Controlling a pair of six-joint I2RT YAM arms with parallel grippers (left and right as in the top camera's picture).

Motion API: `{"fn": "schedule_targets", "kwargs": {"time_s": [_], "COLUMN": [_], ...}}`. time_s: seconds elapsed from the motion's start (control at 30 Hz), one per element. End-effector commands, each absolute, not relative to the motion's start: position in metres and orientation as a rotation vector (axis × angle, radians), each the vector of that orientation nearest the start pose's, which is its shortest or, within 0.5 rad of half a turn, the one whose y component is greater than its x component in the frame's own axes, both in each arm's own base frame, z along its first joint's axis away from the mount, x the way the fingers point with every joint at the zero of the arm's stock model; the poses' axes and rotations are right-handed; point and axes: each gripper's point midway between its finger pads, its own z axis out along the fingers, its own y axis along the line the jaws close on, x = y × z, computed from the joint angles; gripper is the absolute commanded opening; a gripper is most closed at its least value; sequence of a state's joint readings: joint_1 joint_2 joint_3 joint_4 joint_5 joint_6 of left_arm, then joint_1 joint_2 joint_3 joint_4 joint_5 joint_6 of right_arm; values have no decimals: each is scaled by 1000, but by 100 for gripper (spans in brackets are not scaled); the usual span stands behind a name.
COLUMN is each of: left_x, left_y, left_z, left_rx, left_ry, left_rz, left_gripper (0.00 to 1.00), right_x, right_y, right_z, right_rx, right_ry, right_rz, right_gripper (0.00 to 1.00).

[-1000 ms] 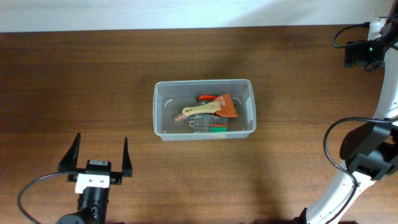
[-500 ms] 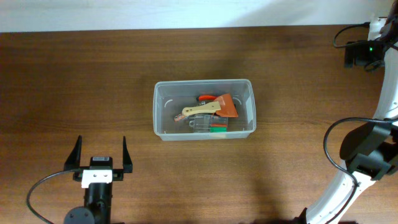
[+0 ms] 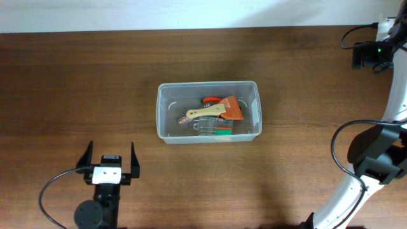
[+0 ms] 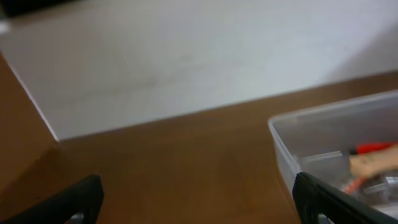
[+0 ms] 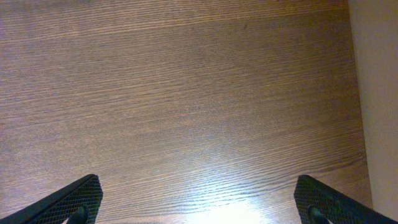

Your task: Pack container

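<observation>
The clear, rounded-corner container (image 3: 207,83) sits mid-desk (image 3: 76,76), with what looks like an orange scraper (image 3: 233,108) inside. The left tool (image 3: 110,150), near the desk's front edge, gapes wide and holds nothing. The right tool (image 5: 199,202) is spread wide above bare wood by a desk edge, touching nothing.

Overhead, left wrist (low) share container (image 3: 173,102).

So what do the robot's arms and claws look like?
The left gripper has two black pointed fingers on a white block, with a looping black cable. The right arm is white with black joints and cables; the right gripper has black fingers too.
</observation>
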State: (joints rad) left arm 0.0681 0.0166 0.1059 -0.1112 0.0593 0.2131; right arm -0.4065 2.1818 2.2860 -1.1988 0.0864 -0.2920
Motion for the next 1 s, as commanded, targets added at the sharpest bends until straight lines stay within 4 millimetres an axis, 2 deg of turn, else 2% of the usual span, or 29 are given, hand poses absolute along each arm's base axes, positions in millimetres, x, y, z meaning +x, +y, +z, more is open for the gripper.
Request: {"fn": "schedule_targets", "kwargs": {"time_s": [0.0, 0.17, 0.33, 0.97], "left_x": [242, 242, 243, 243], "left_y": [0, 0, 6, 5], "left_z": [178, 157, 157, 157], "left_rx": [175, 177, 152, 153], "left_ry": [1617, 1672, 1677, 1677], "left_rz": [109, 94, 123, 122], "left_gripper": [99, 99, 99, 99], "right_x": [472, 472, 472, 472], "right_y": [-222, -222, -222, -222], "right_z": [202, 202, 202, 202], "right_rx": [191, 191, 191, 191], "right_ry": [2684, 2684, 2684, 2684], "right_rz": [-335, -335, -335, -335], "right_gripper": [99, 99, 99, 99]}}
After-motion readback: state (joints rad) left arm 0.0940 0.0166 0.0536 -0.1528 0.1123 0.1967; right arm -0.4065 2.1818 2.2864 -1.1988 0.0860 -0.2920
